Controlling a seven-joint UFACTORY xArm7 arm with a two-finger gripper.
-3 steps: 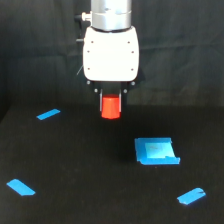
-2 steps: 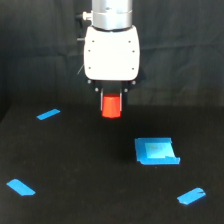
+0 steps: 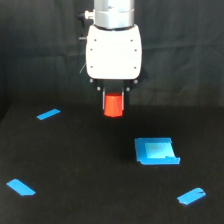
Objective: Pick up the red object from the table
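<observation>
The red object [image 3: 113,105] is a small orange-red block hanging just under the white gripper body in the exterior view. My gripper [image 3: 113,100] is shut on its upper part, with dark fingers on either side of it. The block's lower end appears to hang a little above the black table [image 3: 75,165], near the table's far edge. The fingers are seen edge-on beside the block, below the gripper housing.
A blue square patch [image 3: 156,151] lies on the table toward the exterior view's right. Blue tape strips lie at the left rear [image 3: 48,114], the front left [image 3: 21,187] and the front right [image 3: 191,196]. A black curtain hangs behind.
The gripper and the red object have risen slightly; the block sits a little higher above the table than before.
</observation>
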